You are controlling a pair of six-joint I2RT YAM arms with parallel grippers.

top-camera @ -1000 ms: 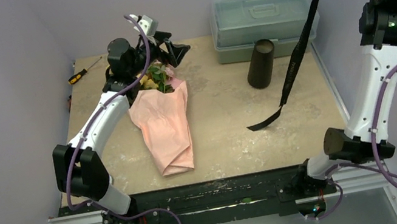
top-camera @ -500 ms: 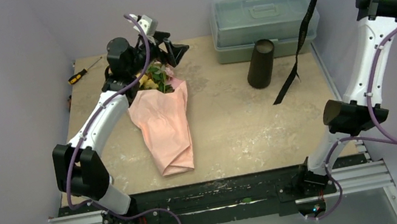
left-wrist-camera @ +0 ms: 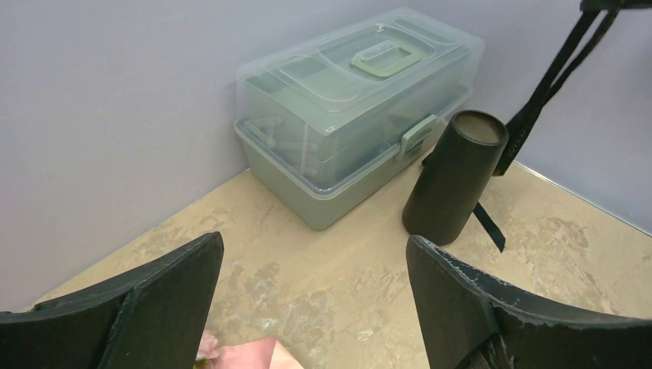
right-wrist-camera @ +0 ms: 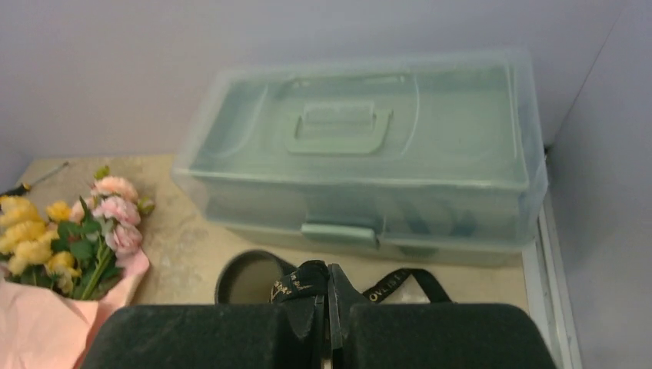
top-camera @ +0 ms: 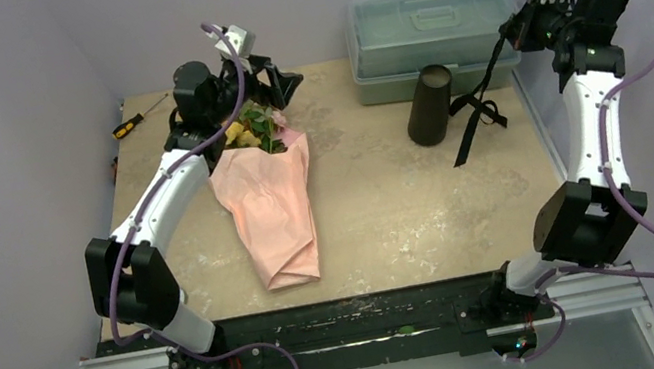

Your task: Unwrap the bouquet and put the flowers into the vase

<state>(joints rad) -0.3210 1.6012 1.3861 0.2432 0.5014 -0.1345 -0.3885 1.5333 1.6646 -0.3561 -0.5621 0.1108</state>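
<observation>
The bouquet (top-camera: 271, 204) lies on the table in pale pink paper, with the yellow and pink flowers (top-camera: 254, 126) at its far end. My left gripper (top-camera: 278, 82) hovers open just beyond the blooms, nothing between its fingers (left-wrist-camera: 165, 300). The dark cylindrical vase (top-camera: 430, 105) stands upright in front of the box. My right gripper (top-camera: 518, 24) is shut on a black ribbon (top-camera: 477, 107) that hangs down to the table right of the vase. The right wrist view shows the ribbon (right-wrist-camera: 307, 280) pinched above the vase's rim (right-wrist-camera: 246, 280), flowers (right-wrist-camera: 69, 238) at left.
A translucent grey-green lidded box (top-camera: 432, 39) sits against the back wall behind the vase. A screwdriver (top-camera: 134, 122) lies at the back left corner. A raised rail runs along the table's right edge (top-camera: 538, 137).
My right arm has come down from high at the back right, bringing the ribbon with it. The ribbon's tail now lies bunched beside the vase. The left arm has barely moved.
</observation>
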